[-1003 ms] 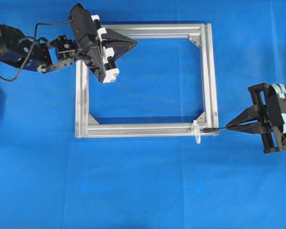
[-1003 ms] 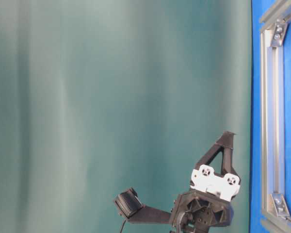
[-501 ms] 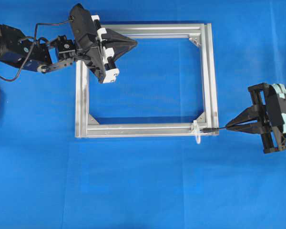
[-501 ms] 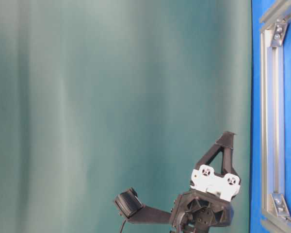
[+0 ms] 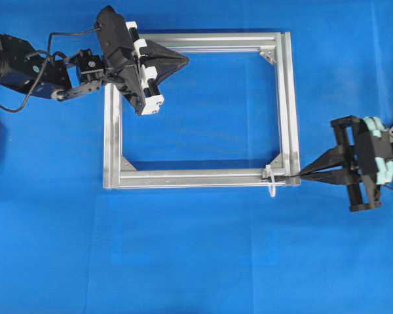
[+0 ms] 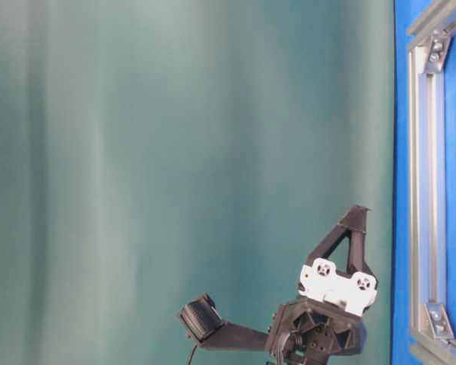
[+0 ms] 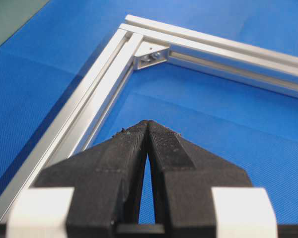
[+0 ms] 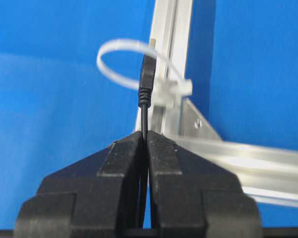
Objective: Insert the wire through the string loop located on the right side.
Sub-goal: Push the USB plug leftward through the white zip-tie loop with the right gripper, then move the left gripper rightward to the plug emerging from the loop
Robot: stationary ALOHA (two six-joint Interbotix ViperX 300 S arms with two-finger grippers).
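Right wrist view: fingers clench the wire, plug at the string loop, beside frame edge.

Blue tabletop, teal curtain behind

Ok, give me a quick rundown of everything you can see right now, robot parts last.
frame: one, silver aluminium, rectangular, flat on the cloth.
corner brackets: four, silver, inside the frame's corners.
string loop: one, whitish, at the frame's lower right corner.
wire: one, black, plug tip at the loop.
cloth: one, blue, under everything.
backdrop: one, green, table-level view.
left gripper: black and white, shut, empty, above the frame's upper left.
right gripper: black, shut on the wire, beside the frame's right end.
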